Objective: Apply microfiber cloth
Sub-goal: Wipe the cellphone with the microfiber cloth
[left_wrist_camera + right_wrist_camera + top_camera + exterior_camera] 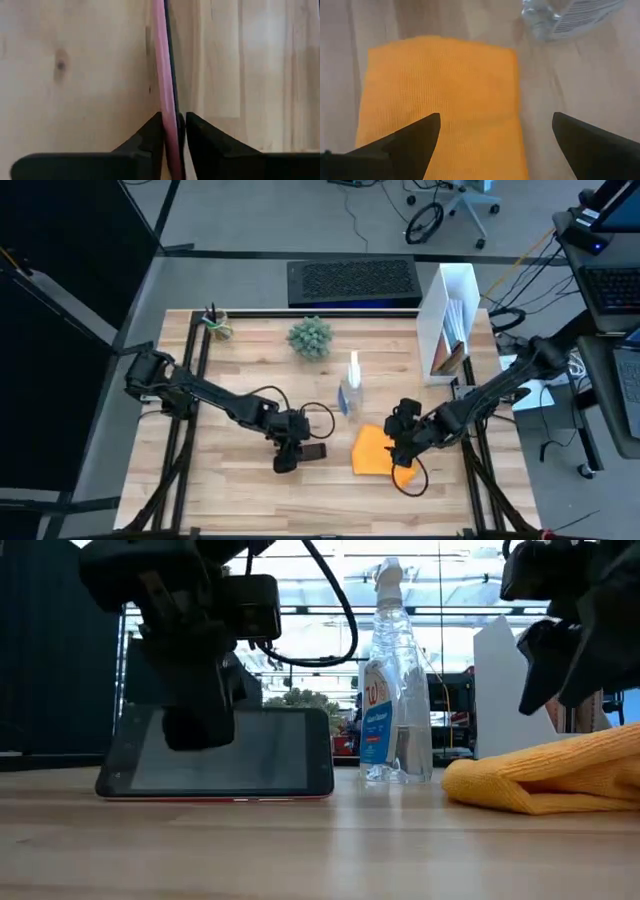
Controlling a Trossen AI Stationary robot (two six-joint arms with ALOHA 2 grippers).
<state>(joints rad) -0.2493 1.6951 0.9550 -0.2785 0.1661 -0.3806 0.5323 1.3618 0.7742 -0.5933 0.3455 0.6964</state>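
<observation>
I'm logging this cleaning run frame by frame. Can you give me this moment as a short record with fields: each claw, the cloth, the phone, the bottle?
left claw: shut on the smartphone, holding it on edge on the table
right claw: open, above the microfiber cloth, not gripping it
microfiber cloth: orange, folded, lying on the table
smartphone: pinkish edge, screen facing the low camera
spray bottle: upright, between phone and cloth

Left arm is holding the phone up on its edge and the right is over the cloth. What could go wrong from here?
1. The smartphone stands on edge, pinched only by the left gripper; it might slip or tip.
2. The right gripper hangs open above the microfiber cloth, near the spray bottle, which a swing could topple.
</observation>
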